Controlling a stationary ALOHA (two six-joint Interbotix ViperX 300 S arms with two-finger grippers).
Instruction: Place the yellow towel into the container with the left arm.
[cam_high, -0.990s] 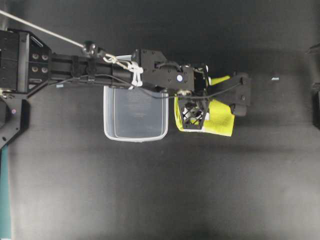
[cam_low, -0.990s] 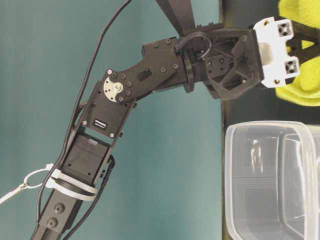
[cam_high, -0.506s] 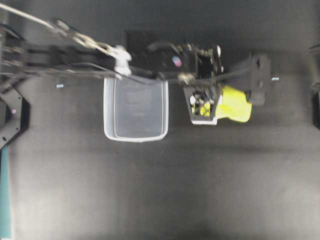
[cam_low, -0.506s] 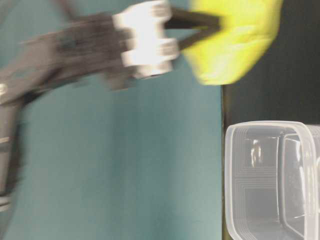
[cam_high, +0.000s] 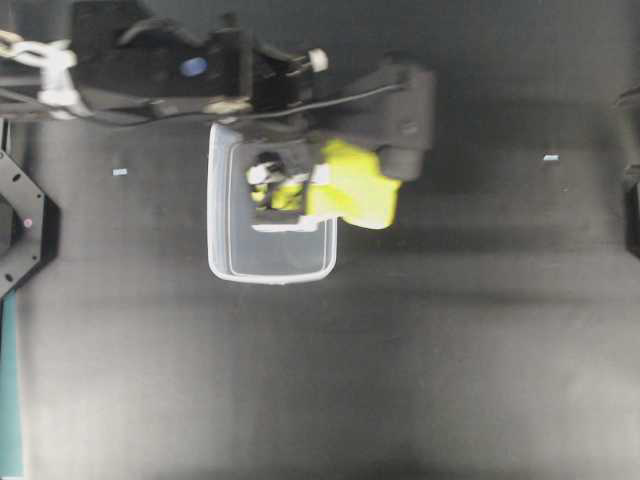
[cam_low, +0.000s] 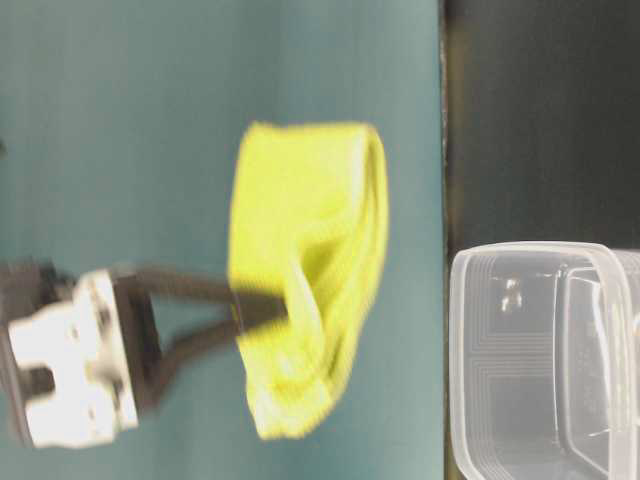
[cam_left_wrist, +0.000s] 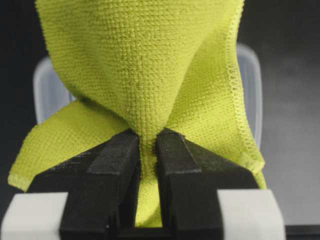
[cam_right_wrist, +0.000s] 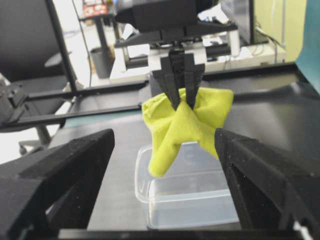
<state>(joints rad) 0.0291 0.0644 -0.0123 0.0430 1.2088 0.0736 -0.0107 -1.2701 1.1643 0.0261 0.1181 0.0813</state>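
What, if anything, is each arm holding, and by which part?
The left gripper pinches the yellow towel by a bunched fold near its middle; the right gripper holds nothing.

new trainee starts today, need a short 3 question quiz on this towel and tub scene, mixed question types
1. True or false: the bright yellow-green microfibre towel already lies inside the clear plastic rectangular tub.
2. Multiple choice: how does the left gripper hold the towel? A) pinched at a bunched middle, cloth hanging free; B) by one corner, cloth spread flat; C) not at all.
3. Fill in: the right gripper stands ____, holding nothing.

Key
1. False: the towel hangs in the air above the tub.
2. A
3. open
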